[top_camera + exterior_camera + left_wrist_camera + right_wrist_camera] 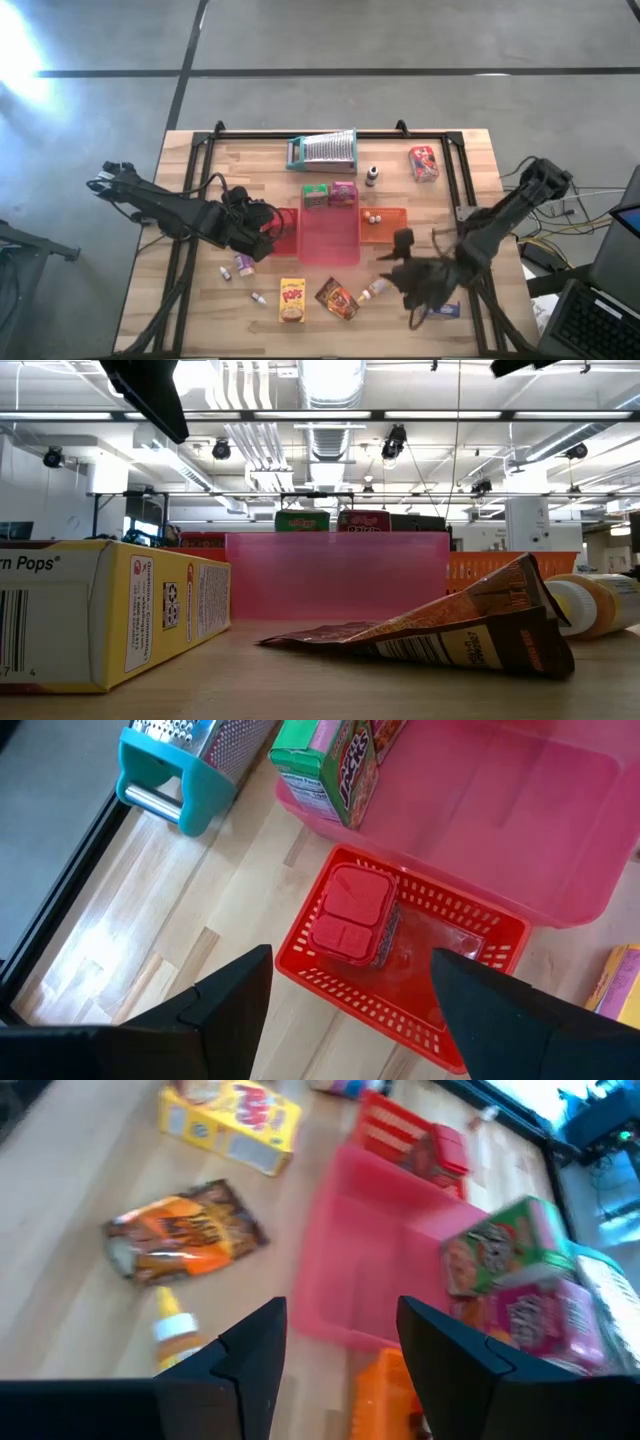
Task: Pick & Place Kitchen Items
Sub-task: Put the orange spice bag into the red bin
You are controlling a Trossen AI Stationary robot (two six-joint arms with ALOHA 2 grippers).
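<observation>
With the pink tray (330, 235) as landmark, the left hand (350, 985) hovers open and empty over the red basket (470, 935) at its left edge, while the right hand (335, 1340), parted and empty, hangs off its front-right corner above open worktop (200, 180) beside the small yellow bottle (172, 1330), with the brown packet (336, 297) and yellow box (292, 300) lying before the tray.

Between the left jaws sits a red slotted basket (400, 955) holding a red-lidded container (348, 913); beyond them a translucent pink tray (500, 810), a green box (335, 770) and a silver grater with teal frame (190, 760). Past the right jaws: yellow box (232, 1120), brown-orange packet (180, 1230)
</observation>
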